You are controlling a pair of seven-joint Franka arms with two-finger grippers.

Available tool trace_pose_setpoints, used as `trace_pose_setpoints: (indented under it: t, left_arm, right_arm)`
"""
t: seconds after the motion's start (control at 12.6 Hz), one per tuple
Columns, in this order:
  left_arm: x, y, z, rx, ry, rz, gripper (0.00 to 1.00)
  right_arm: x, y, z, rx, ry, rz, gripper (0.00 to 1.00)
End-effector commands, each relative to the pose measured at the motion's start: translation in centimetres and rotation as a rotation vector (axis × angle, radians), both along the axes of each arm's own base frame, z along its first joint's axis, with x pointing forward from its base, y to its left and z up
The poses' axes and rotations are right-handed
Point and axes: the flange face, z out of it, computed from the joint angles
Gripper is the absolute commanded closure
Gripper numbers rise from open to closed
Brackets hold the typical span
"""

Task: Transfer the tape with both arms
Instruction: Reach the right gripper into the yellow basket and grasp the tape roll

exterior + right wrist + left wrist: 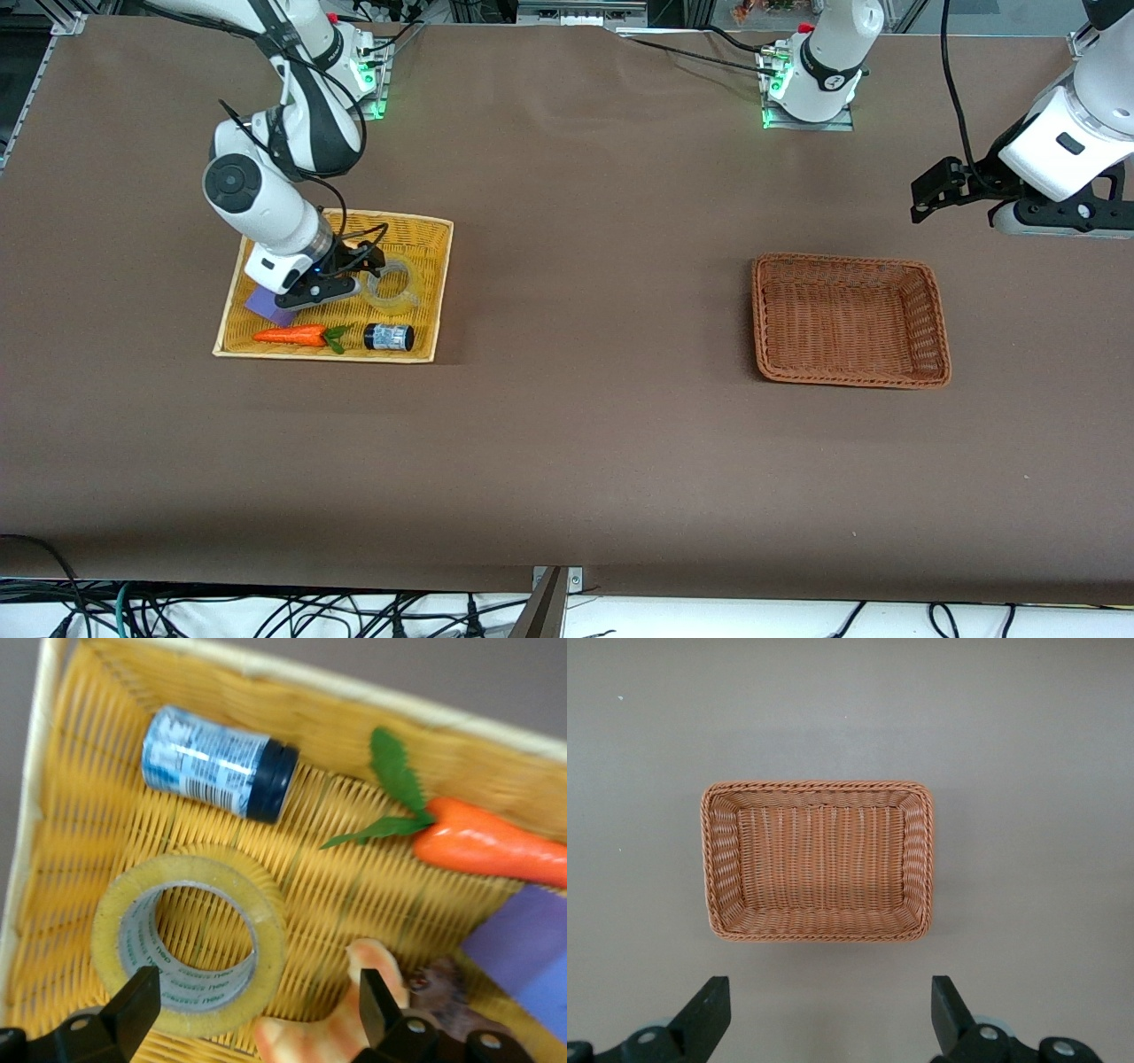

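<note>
The tape (396,288), a yellowish ring with a grey core, lies flat in the yellow wicker tray (423,232) near the right arm's end of the table. My right gripper (365,268) is low over the tray and open. In the right wrist view the tape (270,939) sits partly between the spread fingers of my right gripper (252,1010). One finger (133,1003) is over the tape's outer rim, the other is beside a peach striped toy (332,1032). My left gripper (930,190) waits open and empty, up over the table by the brown basket (849,319).
In the tray lie a dark jar with a blue-white label (389,337), a toy carrot (292,335) and a purple block (266,306). The brown basket (818,861) holds nothing.
</note>
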Motion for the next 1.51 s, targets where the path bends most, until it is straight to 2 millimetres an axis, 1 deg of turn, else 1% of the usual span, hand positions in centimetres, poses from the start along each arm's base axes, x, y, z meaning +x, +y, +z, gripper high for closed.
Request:
trace_pose_setpoints:
  t: [0.0,0.08,0.16,0.32,0.4,0.48,0.64,0.71,0.79,1.03,1.11,1.19,1.27,1.35,1.43]
  left_arm:
    - [0.2,0.1,0.7,0.006,0.004,-0.004,0.0]
    - [0.2,0.1,0.7,0.006,0.004,-0.004,0.0]
    - [0.2,0.1,0.7,0.006,0.004,-0.004,0.0]
    - [0.2,-0.1,0.6,0.006,0.005,-0.007,0.0]
    - [0.2,0.1,0.6,0.006,0.006,-0.006,0.0]
    - [0.2,0.1,0.6,0.006,0.006,-0.006,0.0]
    - [0.2,0.0,0.6,0.006,0.006,-0.007,0.0]
    - [0.2,0.0,0.6,0.004,0.006,-0.007,0.0]
    - [0.2,0.0,0.6,0.004,0.006,-0.007,0.0]
    - [0.2,-0.1,0.6,0.006,0.005,-0.009,0.0]
    - [0.2,-0.1,0.7,0.004,0.004,-0.009,0.0]
    - [0.2,-0.1,0.7,0.006,0.004,-0.009,0.0]
    - [0.2,-0.1,0.7,0.004,0.004,-0.007,0.0]
    - [0.2,-0.1,0.7,0.004,0.004,-0.007,0.0]
    - [0.2,-0.1,0.7,0.004,0.004,-0.009,0.0]
  right_arm:
    - [-0.9,-0.2,-2.2,-0.003,0.009,-0.015,0.01]
    - [-1.6,-0.5,-3.1,-0.001,0.001,-0.017,0.01]
    - [-1.8,-0.4,-4.1,0.002,-0.002,-0.015,0.06]
    - [-1.7,-0.4,-4.8,0.005,-0.005,-0.016,0.22]
    - [-1.8,-0.3,-5.1,0.005,-0.002,-0.014,0.33]
    - [-1.7,-0.4,-5.0,0.005,-0.003,-0.016,0.48]
    - [-1.7,-0.4,-4.8,0.004,-0.003,-0.015,0.83]
    - [-1.6,-0.3,-4.1,0.005,-0.009,-0.017,0.96]
    - [-1.4,-0.3,-3.0,0.004,-0.012,-0.026,1.0]
    - [-0.4,-0.1,0.4,0.005,-0.04,-0.032,1.0]
    - [0.1,0.0,2.1,0.003,-0.042,-0.031,1.0]
    - [1.0,0.5,4.4,-0.001,-0.026,-0.027,1.0]
    - [2.1,2.2,7.0,-0.003,-0.003,-0.002,1.0]
    - [2.3,4.3,9.0,-0.005,0.017,0.018,1.0]
    - [1.9,6.6,10.4,-0.006,0.022,-0.002,1.0]
